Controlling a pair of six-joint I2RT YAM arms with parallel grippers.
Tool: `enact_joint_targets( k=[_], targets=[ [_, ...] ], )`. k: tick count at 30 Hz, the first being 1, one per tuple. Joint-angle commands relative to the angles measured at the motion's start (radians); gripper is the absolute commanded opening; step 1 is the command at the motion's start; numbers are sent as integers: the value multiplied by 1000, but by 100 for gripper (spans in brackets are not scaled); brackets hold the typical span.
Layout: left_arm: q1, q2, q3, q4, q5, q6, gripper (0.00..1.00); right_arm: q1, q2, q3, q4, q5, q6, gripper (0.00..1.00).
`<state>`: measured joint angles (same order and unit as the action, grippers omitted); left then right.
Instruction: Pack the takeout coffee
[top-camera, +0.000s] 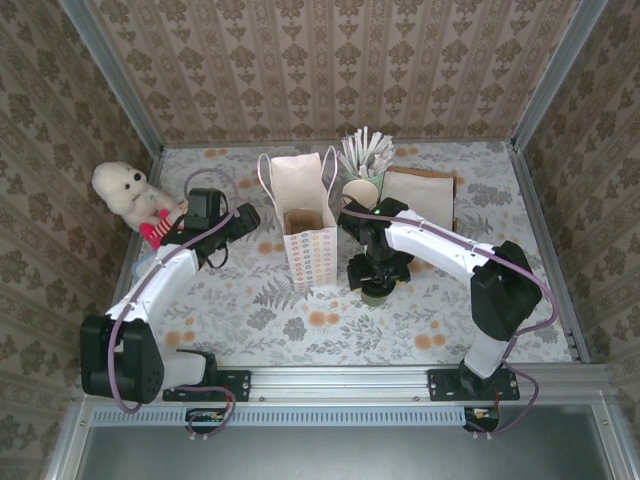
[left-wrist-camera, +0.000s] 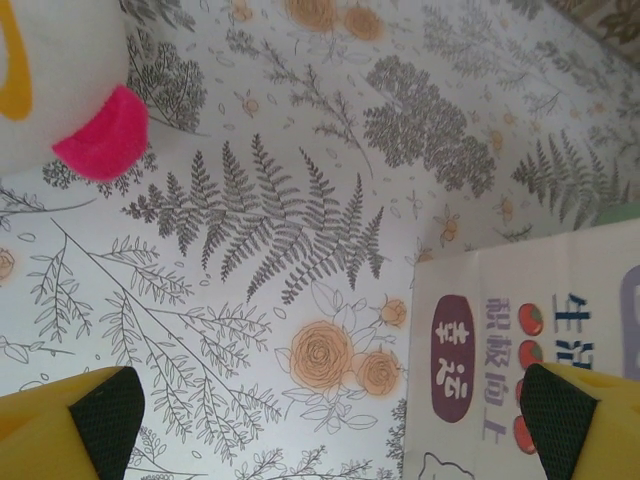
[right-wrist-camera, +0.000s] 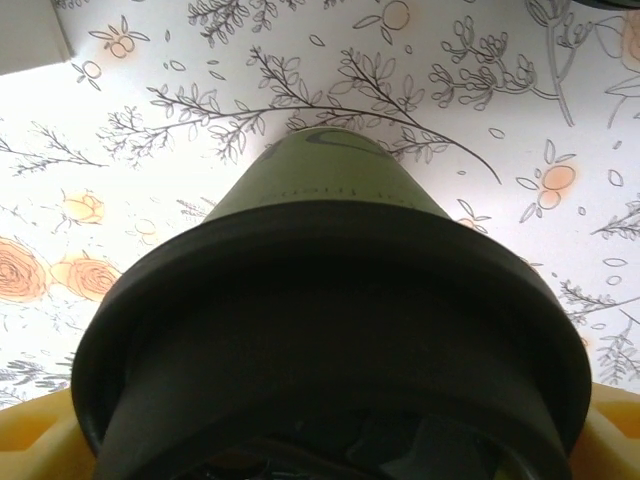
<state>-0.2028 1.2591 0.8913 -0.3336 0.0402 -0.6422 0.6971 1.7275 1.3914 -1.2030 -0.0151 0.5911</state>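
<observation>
Up close at its wrist, the right gripper (right-wrist-camera: 320, 445) straddles the takeout coffee (right-wrist-camera: 330, 290), grip unclear; left gripper (left-wrist-camera: 335, 425) gapes.

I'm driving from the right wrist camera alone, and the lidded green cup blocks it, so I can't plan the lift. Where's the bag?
Observer: The paper bag stands upright just left of the cup, mouth open.
Operator: Left arm in the way?
Observer: No; the left gripper is on the bag's other side, open and empty.
Operator: Anything behind the cup?
Observer: A holder of white sticks, farther back beside the bag.
</observation>
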Motion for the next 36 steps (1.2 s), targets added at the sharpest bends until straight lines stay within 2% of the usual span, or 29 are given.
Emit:
enact_joint_targets(
  k=[1,5,8,13,20,23,27,30,33,36],
  targets=[
    [24,-36,72,9,67,5,100,-2,-70,-11,-71,32,-48,70],
    [25,-36,152,-10,107,31,100,-4,-112,1,-92,33,-82,65],
    [20,-52,208,-64,87,54,100,-5,-132,10,-121,37,-106,65],
    [17,-96,262,-74,124,83,100,-14,-190,41,-168,54,-121,65],
    [15,-37,389,-147,116,134,100,-14,-214,185,-292,79,-132,62],
    [22,57,463,-112,190,240,100,-12,-217,266,-330,81,-138,61],
    [19,236,623,-89,417,455,99,-10,-219,356,-357,86,-137,60],
    [8,368,791,-216,539,635,92,-1,-219,383,-385,106,-134,59],
    [-5,442,884,-295,635,798,91,5,-225,376,-400,125,-126,59],
    [-15,513,968,-385,676,928,90,7,-235,361,-389,122,-120,59]
  ],
)
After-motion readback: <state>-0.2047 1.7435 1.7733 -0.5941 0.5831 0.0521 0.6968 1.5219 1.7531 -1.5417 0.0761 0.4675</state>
